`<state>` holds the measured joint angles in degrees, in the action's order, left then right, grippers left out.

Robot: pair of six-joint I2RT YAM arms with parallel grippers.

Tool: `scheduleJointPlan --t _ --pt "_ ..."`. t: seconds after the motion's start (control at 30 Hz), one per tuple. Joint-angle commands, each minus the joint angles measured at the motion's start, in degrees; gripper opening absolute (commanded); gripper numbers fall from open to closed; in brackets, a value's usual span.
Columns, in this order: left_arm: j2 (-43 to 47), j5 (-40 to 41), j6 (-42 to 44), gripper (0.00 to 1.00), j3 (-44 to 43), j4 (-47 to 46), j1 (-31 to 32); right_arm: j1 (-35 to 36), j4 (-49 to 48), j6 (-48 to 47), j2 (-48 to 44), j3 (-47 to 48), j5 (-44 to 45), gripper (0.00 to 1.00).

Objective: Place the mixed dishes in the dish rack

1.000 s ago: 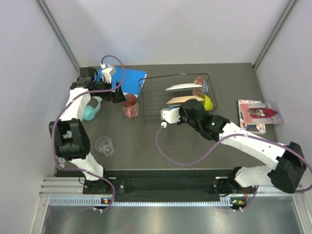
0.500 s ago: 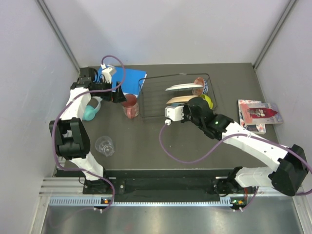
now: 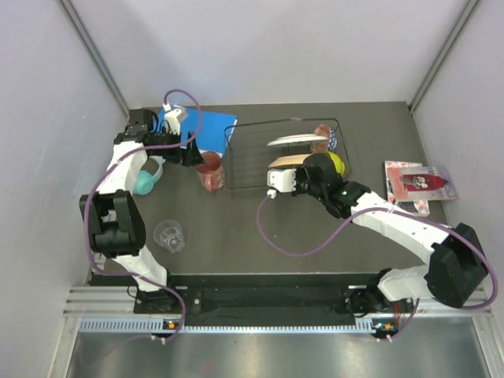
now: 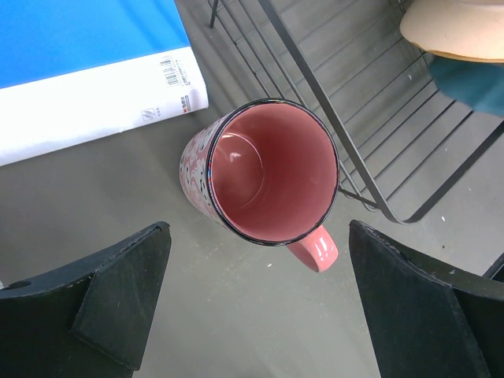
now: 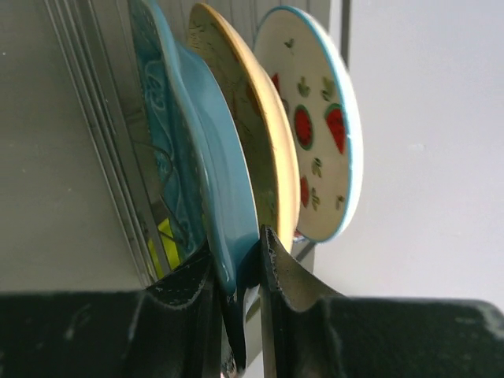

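If set against a second ago, reached further into the dish rack (image 3: 246,157) with the right fingers (image 5: 287,291), bringing the teal scalloped plate (image 5: 185,134) upright, just beside the peach plate (image 5: 264,134) and white plate (image 5: 315,126). Looks almost slotted, not let go yet. Pinched narrow on that plate's rim. Same as before on the other side: left fingers (image 4: 118,291) spread wide, holding nothing, above the pink mug (image 4: 272,169) standing on the surface (image 4: 236,339) beside the rack.

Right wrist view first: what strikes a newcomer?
The right tool pinches the rim of the teal scalloped plate, standing on edge in the dish rack beside the peach plate and white plate. Beside the rack, the left tool hangs open over the upright pink mug.
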<state>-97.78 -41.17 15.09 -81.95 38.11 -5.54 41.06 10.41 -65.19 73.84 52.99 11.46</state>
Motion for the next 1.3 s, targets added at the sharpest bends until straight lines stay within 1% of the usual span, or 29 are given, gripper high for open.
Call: scheduleJointPlan --t 0.0,0.1,0.2,0.23,0.3,0.33,0.4,0.43,0.5,0.53,0.57,0.63,0.93,0.97,1.13,1.2,1.27 --pt "0.0 -1.9 0.1 0.99 -1.0 -1.7 -0.3 -3.4 -7.6 4.0 3.7 5.2 1.9 0.0" --pt "0.1 -1.5 0.4 0.99 -0.9 -1.5 -0.3 -3.4 -7.3 5.5 6.3 6.3 1.5 0.04" --pt "0.3 -1.4 0.8 0.99 -0.5 -1.3 -0.3 -3.4 -7.1 6.8 7.3 6.9 1.8 0.17" --pt "0.5 -1.3 0.9 0.99 -0.2 -1.4 -0.3 -3.4 -7.2 7.0 7.2 6.5 2.2 0.26" --pt "0.6 -1.2 1.0 0.99 -0.1 -1.4 -0.3 -3.4 -7.1 7.5 6.9 5.6 2.9 0.34" --pt "0.5 -1.2 1.0 0.99 0.0 -1.5 -0.4 -3.5 -7.1 7.7 6.6 5.3 4.0 0.42" --pt "0.3 -1.5 1.0 0.99 -0.1 -1.5 -0.3 -3.7 -5.7 9.2 6.5 5.5 5.2 0.47" --pt "0.0 -1.5 1.3 0.99 -0.4 -1.4 -0.3 -3.9 -4.5 10.1 6.2 5.5 5.6 0.52" --pt "-0.2 -1.9 1.3 0.99 -0.7 -1.3 -0.3 -4.0 -4.4 11.6 5.2 4.4 5.6 0.57" --pt "-0.5 -2.0 1.1 0.99 -1.1 -1.2 -0.3 -4.0 -4.4 12.2 4.0 4.0 5.7 0.63" --pt "-0.7 -2.0 1.1 0.98 -1.4 -0.8 -0.3 -4.0 -4.4 12.5 3.4 3.5 5.7 0.67" --pt "-0.8 -1.8 1.1 0.98 -1.8 -0.8 -0.3 -3.9 -3.5 13.2 1.8 2.6 5.8 0.7" --pt "-0.7 -1.0 0.5 0.98 -2.6 -1.5 -0.3 -1.9 2.0 16.0 -5.5 0.9 8.3 0.73" --pt "-0.7 -1.0 0.6 0.99 -2.8 -1.5 -0.4 -1.2 2.5 16.4 -6.2 0.7 8.7 0.85" --pt "-0.9 0.4 0.7 0.99 -4.2 -1.1 -0.3 -0.1 5.6 19.6 -11.0 0.2 10.4 0.93" --pt "-1.4 0.7 0.9 0.99 -4.9 -0.8 -0.3 0.3 6.4 20.9 -12.5 0.2 10.5 1.0" --pt "-1.8 1.2 1.2 0.99 -5.4 0.3 -0.3 0.9 6.9 21.9 -13.7 0.5 11.2 1.0"
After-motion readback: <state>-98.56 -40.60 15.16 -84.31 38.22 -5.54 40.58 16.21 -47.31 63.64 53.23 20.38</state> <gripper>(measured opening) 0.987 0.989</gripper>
